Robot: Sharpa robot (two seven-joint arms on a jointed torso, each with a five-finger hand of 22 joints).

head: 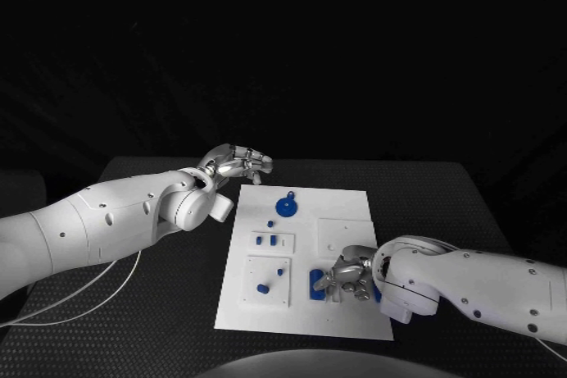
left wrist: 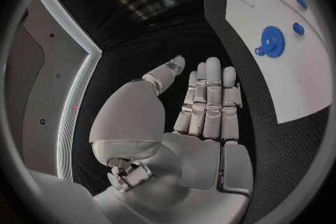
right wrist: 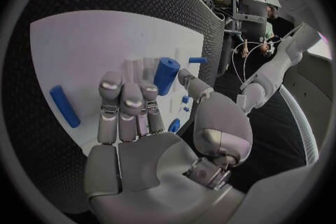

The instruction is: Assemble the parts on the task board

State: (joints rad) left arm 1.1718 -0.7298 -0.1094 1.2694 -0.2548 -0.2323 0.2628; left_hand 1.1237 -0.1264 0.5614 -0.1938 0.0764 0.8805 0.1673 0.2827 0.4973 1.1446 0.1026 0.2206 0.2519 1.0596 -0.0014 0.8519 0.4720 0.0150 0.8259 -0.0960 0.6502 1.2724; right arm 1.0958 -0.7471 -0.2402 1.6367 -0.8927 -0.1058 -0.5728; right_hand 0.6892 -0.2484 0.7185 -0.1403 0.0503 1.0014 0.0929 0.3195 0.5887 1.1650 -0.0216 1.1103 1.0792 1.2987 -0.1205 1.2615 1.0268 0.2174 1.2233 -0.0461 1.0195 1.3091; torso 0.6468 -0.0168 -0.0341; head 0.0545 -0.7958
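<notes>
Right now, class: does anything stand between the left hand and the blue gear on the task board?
Nothing visible does. The left hand hovers off the task board's far corner; bare board separates it from the blue gear.

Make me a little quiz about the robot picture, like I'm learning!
1. True or false: the left hand holds a blue part.
2. Which hand is above the task board? A: left. B: right.
3. Fill in: the round, toothed blue part on the board's far half is a ____.

Key:
1. False, its fingers are straight with nothing in them.
2. B, the right hand.
3. The blue gear.
</notes>
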